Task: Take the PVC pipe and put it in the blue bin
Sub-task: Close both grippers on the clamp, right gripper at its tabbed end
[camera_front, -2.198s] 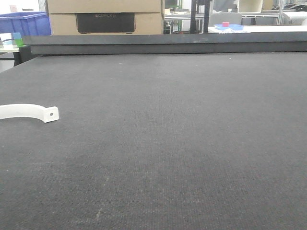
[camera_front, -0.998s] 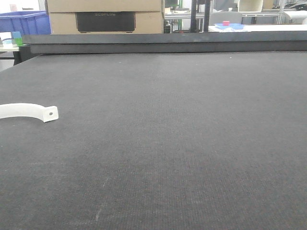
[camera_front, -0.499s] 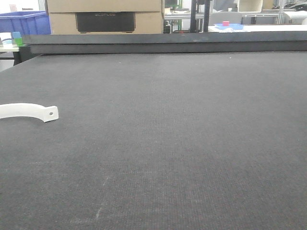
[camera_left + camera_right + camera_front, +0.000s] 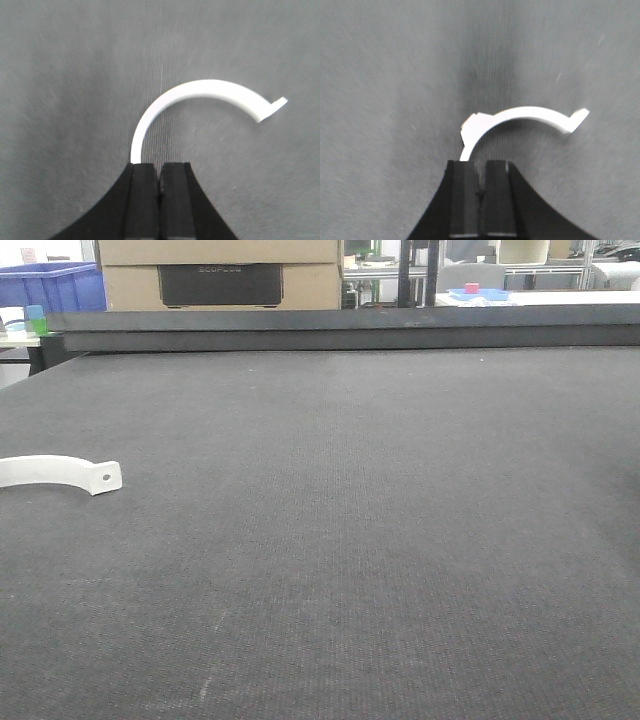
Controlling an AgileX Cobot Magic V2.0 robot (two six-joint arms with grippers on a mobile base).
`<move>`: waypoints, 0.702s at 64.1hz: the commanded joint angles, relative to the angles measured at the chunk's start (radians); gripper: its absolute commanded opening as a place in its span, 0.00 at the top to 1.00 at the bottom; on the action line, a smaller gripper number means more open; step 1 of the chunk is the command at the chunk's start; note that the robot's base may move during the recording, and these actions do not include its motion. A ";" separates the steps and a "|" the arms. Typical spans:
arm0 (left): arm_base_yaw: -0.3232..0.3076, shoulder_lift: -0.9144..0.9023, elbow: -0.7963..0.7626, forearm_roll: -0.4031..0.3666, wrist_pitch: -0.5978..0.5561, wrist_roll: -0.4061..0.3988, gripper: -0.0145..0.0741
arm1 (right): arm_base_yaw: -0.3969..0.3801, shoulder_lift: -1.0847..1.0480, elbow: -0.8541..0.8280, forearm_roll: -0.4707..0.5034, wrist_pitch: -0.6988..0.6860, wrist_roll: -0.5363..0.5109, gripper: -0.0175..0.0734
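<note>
White PVC pipe [image 4: 200, 89] lying on dark tabletop [image 4: 380, 520].
Both left hand [image 4: 160, 166] and right hand [image 4: 481, 164] pinched fully together, gripping nothing; arc just beyond the tips.

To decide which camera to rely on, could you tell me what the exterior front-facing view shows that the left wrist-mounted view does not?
Only the front view shows the blue bin back on the left, the cardboard box, and the hole in the flat end of the PVC pipe. Only the left wrist view shows the left pincer, shut, with the pipe's near end at its tips. Both show the white curved pipe lying on the dark mat.
</note>
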 commanded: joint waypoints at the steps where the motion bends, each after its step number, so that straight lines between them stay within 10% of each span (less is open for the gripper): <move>1: -0.004 0.071 -0.009 -0.011 -0.001 -0.007 0.96 | -0.002 0.066 -0.009 0.009 0.014 -0.002 0.99; 26: -0.004 0.182 -0.009 -0.069 0.034 -0.034 0.96 | 0.045 0.244 -0.093 0.016 0.147 0.066 0.97; 45: -0.004 0.182 -0.009 -0.073 0.047 -0.034 0.96 | 0.047 0.298 -0.091 -0.005 0.113 0.094 0.52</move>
